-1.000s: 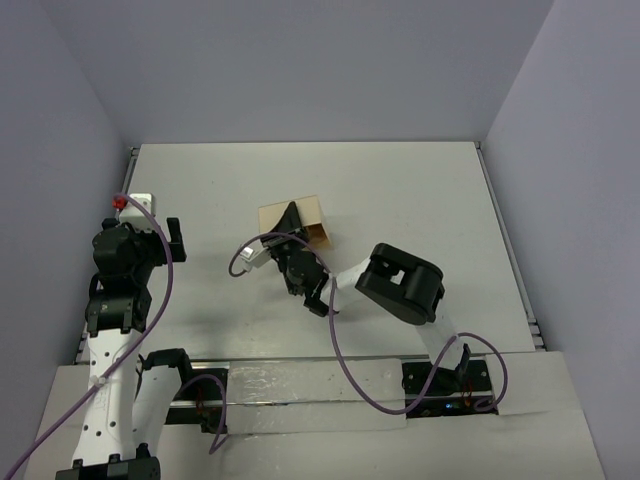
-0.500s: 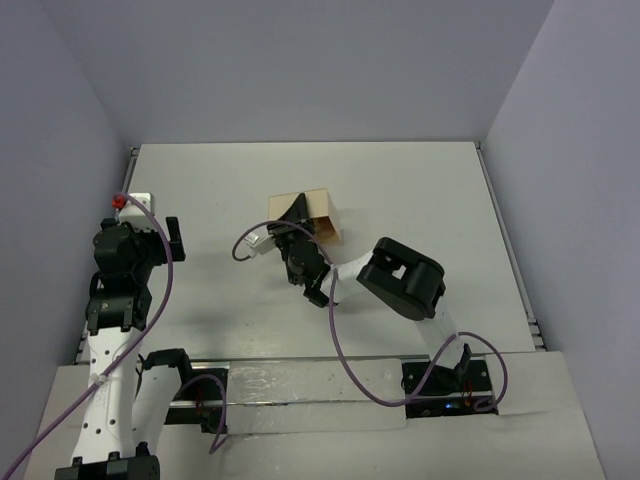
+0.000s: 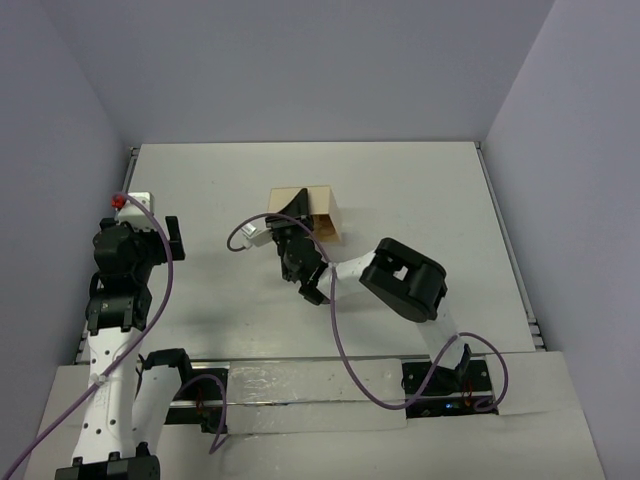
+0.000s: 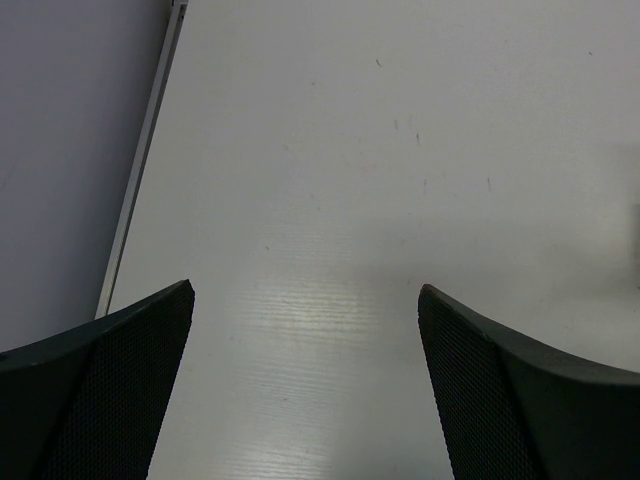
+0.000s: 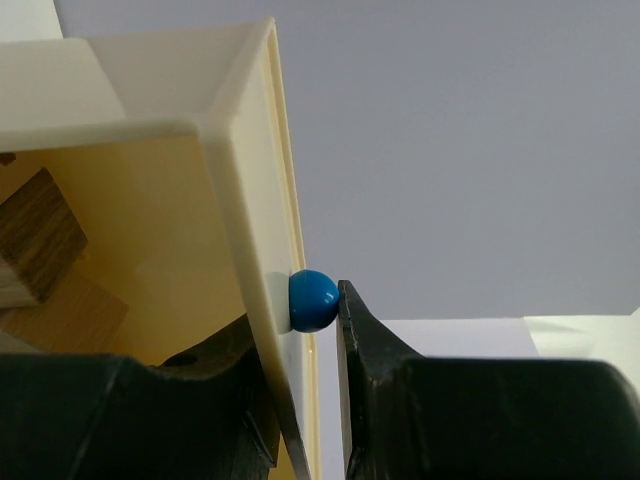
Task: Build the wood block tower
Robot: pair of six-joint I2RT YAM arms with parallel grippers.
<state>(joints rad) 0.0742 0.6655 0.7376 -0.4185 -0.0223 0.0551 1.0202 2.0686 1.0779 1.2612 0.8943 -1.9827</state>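
Observation:
My right gripper [image 5: 300, 330] is shut on one side wall of a pale wooden tray [image 5: 240, 200], just below a blue knob [image 5: 312, 300] on the wall's outer face. One finger sits inside the tray, the other outside. The tray is tipped on its side, and a dark brown block [image 5: 40, 235] and a tan block [image 5: 70, 315] lie loose inside it. From above, the tray [image 3: 325, 205] sits mid-table with the right gripper [image 3: 298, 222] at its near side. A standing wood block tower is out of view. My left gripper [image 4: 305, 300] hangs open over bare table at the far left [image 3: 172, 240].
The white table [image 3: 420, 190] is bounded by purple-grey walls, with a metal rail along its left edge [image 4: 140, 170]. A purple cable [image 3: 240, 240] loops out from the right wrist beside the tray.
The right gripper has carried the tray slightly farther back and to the right, turning it a little. The left arm has stayed where it was, jaws wide.

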